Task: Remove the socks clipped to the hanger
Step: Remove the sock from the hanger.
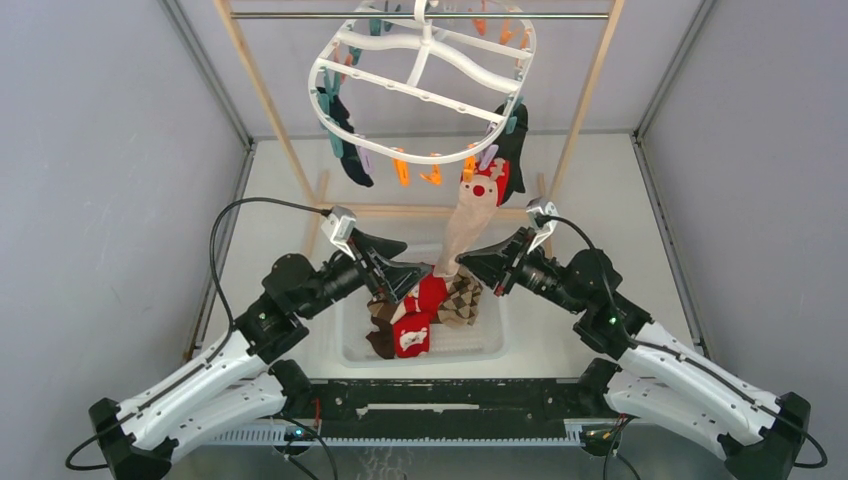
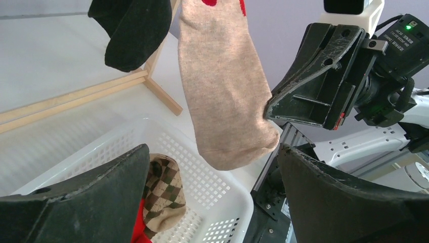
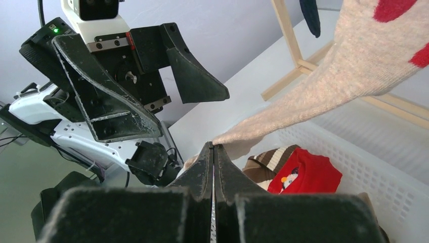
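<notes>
Right gripper (image 3: pixel 213 148) is pinched shut on the toe edge of the beige sock (image 1: pixel 465 225), which hangs clipped to the white hanger (image 1: pixel 400 90). Left gripper (image 1: pixel 415 263) gapes wide right beside it, holding nothing. I count three socks on the hanger: beige, black sock (image 1: pixel 512 150), dark sock (image 1: pixel 345 140). More sit in the one white basket (image 1: pixel 490 350) underneath.

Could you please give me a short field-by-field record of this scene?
Hanger: white oval frame, hung on rack rod
Beige sock: clipped on, toe pinched by right gripper
Left gripper: open beside that sock
Dark socks: clipped on at both sides
Basket: holds loose socks, red, argyle, striped
</notes>
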Robot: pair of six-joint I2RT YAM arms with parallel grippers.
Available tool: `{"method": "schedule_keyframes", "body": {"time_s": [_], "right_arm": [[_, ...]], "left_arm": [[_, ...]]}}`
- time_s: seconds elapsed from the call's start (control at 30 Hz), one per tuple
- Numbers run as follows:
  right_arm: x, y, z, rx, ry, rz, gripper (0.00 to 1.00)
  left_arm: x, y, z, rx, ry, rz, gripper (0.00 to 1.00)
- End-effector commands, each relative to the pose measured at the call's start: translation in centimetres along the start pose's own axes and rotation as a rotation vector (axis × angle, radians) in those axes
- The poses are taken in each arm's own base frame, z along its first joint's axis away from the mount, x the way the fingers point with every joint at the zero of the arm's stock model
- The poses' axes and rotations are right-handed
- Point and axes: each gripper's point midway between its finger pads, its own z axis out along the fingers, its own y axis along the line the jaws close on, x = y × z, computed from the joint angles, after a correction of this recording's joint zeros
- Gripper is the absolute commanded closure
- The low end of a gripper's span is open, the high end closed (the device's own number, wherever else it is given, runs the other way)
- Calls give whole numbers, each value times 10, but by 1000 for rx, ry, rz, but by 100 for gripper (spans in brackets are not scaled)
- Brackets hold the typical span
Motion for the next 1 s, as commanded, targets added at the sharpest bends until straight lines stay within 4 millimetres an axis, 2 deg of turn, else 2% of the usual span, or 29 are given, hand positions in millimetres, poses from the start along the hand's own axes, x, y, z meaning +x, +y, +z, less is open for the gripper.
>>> {"method": "schedule_keyframes", "body": {"time_s": [0.0,0.2,0.47,0.7,0.97], "right_arm": [[-19,14,0,-19,-49,-37,100],[-14,23,18,-61,-36,-26,100],[-1,46,57,-129,26,-43,100],[17,62,87,-181,96,-44,100],[34,78,103,-235,165,-42,100]], "left_arm": [[-43,-26,-7,60,-101,33,0],[-51,-26,-20,33,-111,51,0],[-55,2,-41,-161,-89,73,0],[-63,8,-58,-212,-119,78,0],[-70,9,-67,-235,-132,94,0]]}}
